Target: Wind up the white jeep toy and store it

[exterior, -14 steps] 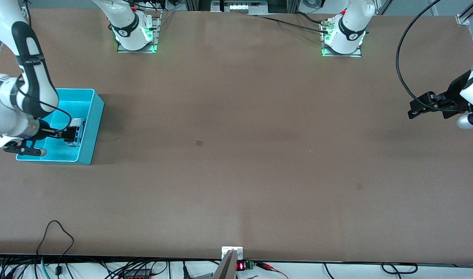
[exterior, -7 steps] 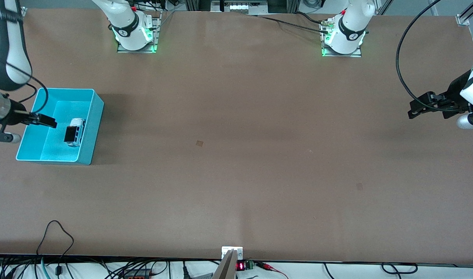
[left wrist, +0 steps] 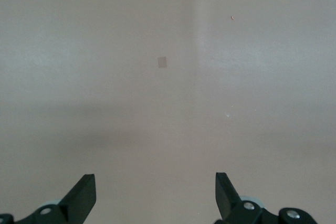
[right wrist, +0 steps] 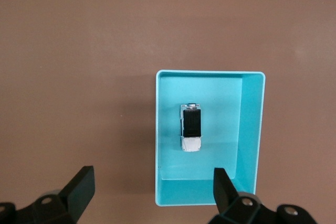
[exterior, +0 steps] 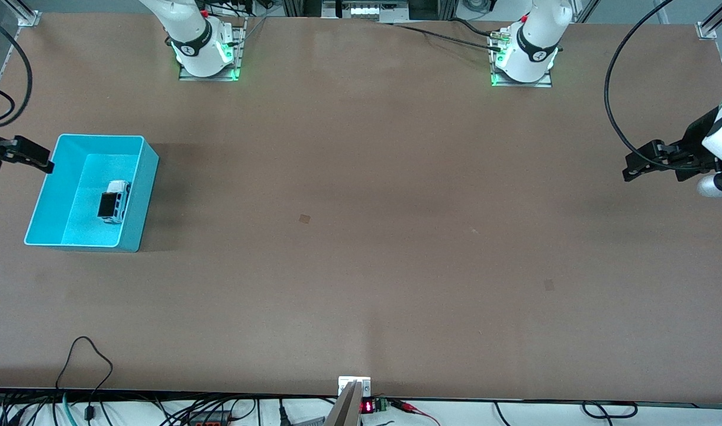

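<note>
The white jeep toy [exterior: 113, 201] with its black roof panel lies on the floor of the turquoise bin [exterior: 141, 204], close to the wall that faces the table's middle. In the right wrist view the jeep toy [right wrist: 191, 128] sits alone in the bin [right wrist: 251, 129], far below the camera. My right gripper [exterior: 38, 161] hangs open and empty over the bin's rim at the right arm's end of the table; its jaws [right wrist: 152, 176] hold nothing. My left gripper [exterior: 632, 170] waits open and empty at the left arm's end, over bare table [left wrist: 155, 179].
Two small square marks [exterior: 304, 219] [exterior: 548, 284] lie flat on the brown tabletop. A looped black cable [exterior: 86, 355] rests near the table edge closest to the front camera. The bases [exterior: 207, 50] [exterior: 524, 56] of two other arms stand along the farthest edge.
My right gripper has lifted out of the bin and drawn away from the jeep toward the table's end. The jeep stays in the bin. The left arm has not moved.
</note>
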You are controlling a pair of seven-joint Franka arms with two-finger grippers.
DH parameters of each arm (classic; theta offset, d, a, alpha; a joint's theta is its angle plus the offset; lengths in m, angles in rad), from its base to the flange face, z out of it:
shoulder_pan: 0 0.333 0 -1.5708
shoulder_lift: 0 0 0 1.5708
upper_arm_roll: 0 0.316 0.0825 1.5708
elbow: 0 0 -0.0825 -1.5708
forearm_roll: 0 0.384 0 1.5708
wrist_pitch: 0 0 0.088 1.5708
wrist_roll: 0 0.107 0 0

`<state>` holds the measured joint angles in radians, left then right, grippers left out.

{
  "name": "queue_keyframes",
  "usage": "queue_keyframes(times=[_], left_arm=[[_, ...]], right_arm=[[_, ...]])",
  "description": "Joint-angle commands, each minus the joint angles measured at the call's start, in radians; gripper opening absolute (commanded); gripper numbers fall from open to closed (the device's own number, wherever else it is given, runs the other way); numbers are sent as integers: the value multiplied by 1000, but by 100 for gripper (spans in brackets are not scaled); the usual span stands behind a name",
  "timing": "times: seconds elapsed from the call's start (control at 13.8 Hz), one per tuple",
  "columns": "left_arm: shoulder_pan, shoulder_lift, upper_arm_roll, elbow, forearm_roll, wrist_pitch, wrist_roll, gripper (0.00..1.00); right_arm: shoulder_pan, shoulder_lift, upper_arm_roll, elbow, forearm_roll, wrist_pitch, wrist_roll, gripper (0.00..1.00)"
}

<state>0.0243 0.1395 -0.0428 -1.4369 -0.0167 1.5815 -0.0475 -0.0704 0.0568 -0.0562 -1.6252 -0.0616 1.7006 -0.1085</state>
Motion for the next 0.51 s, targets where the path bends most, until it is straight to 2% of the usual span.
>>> queue_keyframes(times=[0.0, 0.22, 0.43], left_arm=[[3, -21, -2, -16, -11, -9, 6, 100], [3, -21, -2, -16, -11, -9, 6, 100], [2, -21, -2, -16, -9, -9, 6, 100]], right_arm=[[17, -43, 16, 11, 11, -74, 6, 100], [20, -48, 18, 18, 11, -91, 4, 100], [56, -29, 6, 68, 8, -121, 6, 100]])
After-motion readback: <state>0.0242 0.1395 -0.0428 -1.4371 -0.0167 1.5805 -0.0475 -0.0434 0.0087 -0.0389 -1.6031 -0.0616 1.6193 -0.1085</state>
